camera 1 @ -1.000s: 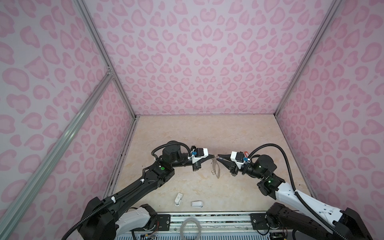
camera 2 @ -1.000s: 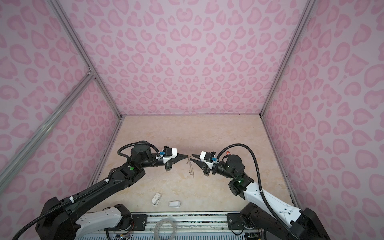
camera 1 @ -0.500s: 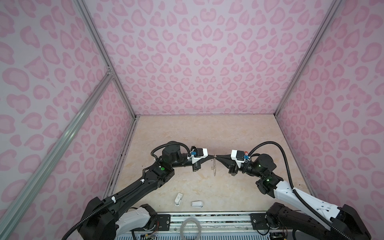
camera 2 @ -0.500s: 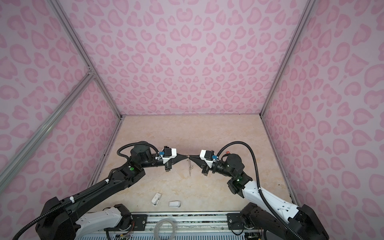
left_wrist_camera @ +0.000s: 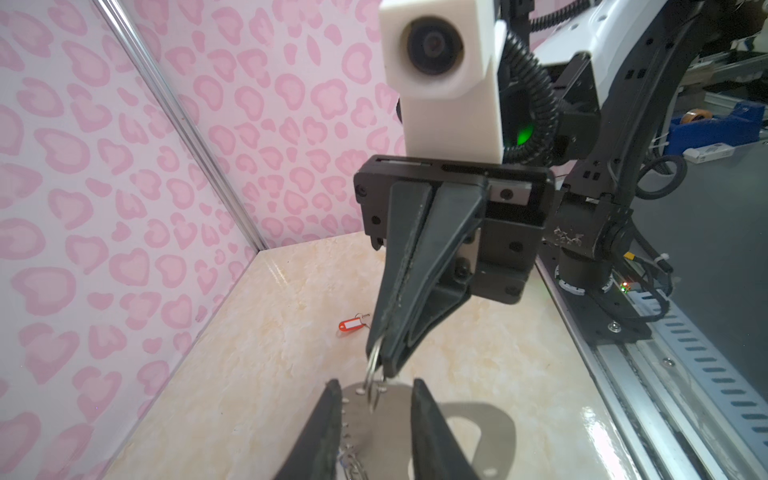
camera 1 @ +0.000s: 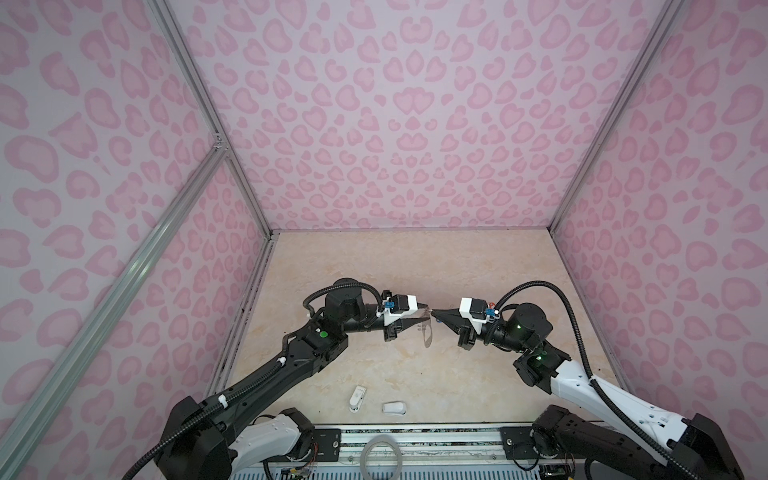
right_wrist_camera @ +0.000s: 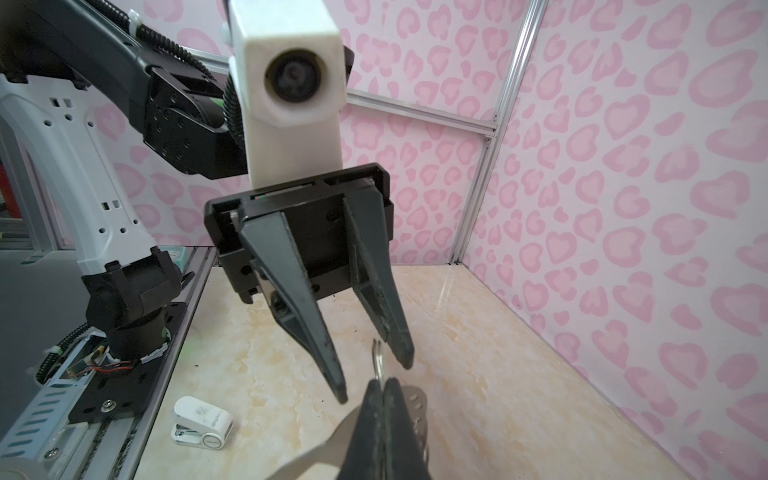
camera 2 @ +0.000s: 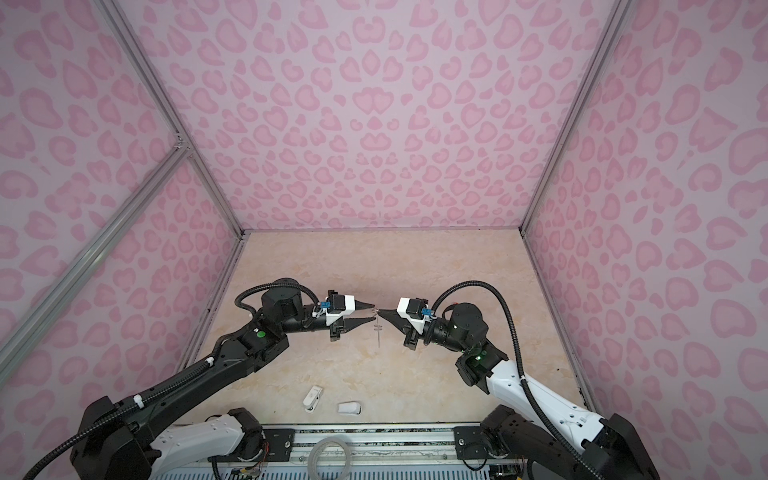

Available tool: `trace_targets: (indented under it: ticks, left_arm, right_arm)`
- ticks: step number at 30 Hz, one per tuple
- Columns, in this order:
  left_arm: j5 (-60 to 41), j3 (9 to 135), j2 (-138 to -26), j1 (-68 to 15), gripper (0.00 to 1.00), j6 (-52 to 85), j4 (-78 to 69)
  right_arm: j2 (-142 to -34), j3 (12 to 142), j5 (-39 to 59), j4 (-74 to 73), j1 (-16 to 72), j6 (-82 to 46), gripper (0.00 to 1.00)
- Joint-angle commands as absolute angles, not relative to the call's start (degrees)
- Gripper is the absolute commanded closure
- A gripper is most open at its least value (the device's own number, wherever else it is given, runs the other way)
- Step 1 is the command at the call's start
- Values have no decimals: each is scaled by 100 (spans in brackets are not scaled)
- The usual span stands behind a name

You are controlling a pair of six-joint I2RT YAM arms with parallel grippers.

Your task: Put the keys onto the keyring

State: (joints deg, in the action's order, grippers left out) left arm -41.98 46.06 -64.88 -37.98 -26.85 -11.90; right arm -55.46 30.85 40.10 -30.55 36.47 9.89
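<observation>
Both top views look steeply down from above the front edge of the table (camera 1: 374, 266), while the wrist cameras face each other closely mid-table, sharing the keyring (left_wrist_camera: 390, 436).

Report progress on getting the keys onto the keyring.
Done: no key is clearly threaded yet. In hand: the right gripper is shut on a split ring of the keyring, which hangs from it; the left gripper stands open around its edge. Left: the red-orange key lies loose on the table; the blue key can't be made out.
</observation>
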Motion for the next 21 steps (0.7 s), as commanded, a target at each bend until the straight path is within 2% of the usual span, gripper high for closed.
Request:
trace_targets:
  ticks: [1, 10, 21]
  left_arm:
    - [-3824, 4923, -6390, -3801, 68, -3520, -137]
    - [-3486, 5721, -6658, -3984, 71, -4542, 1201]
    - [-3340, 6054, -7031, -4200, 76, -4876, 1561]
  right_arm:
    - [-5468, 3287, 3878, -1964, 3631, 1550, 100]
    - [-5537, 3635, 3902, -1103, 3516, 1897, 100]
    - [-5658, 3754, 3964, -986, 3516, 1925, 100]
